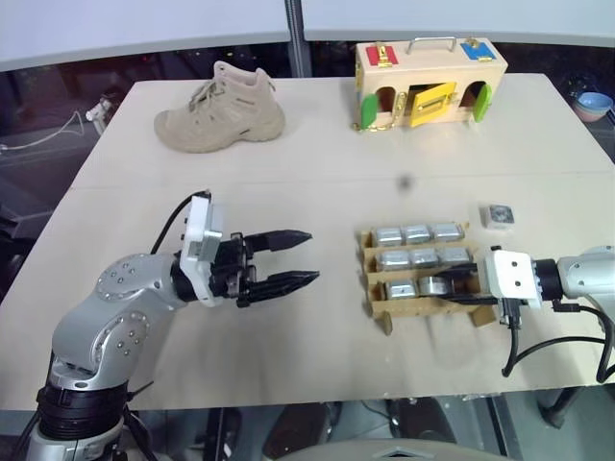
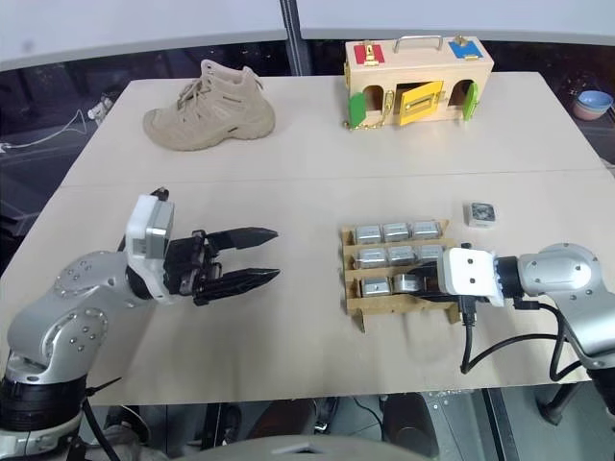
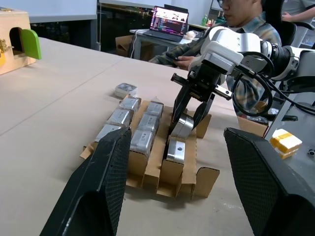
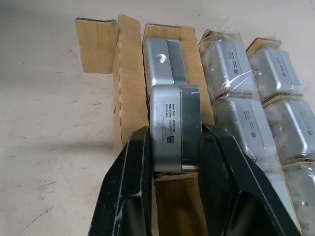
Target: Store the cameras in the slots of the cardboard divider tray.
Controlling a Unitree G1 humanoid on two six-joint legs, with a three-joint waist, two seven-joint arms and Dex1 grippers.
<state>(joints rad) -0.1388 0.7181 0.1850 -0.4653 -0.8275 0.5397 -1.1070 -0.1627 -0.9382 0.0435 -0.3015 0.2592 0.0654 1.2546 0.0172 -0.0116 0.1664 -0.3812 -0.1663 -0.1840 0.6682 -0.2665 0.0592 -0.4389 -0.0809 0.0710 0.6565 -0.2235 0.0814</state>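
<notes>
Right now the right gripper (image 3: pixel 189 114) is clamping its fingers (image 4: pixel 129 189) on a camera (image 4: pixel 174 130) and lowering it into the near row of the cardboard tray (image 1: pixel 377 305), w/ one camera (image 3: pixel 175 150) already sitting beside it there and the other two rows filled. The left gripper (image 1: pixel 288 259) is hovering apart from the tray over the worktop (image 1: pixel 317 144), fingers roughly half open and holding nothing. Next, I'd judge, it's needing to seat the block fully, let go, then fetch the loose camera (image 1: pixel 498 216) lying just beyond the tray's far right corner.
</notes>
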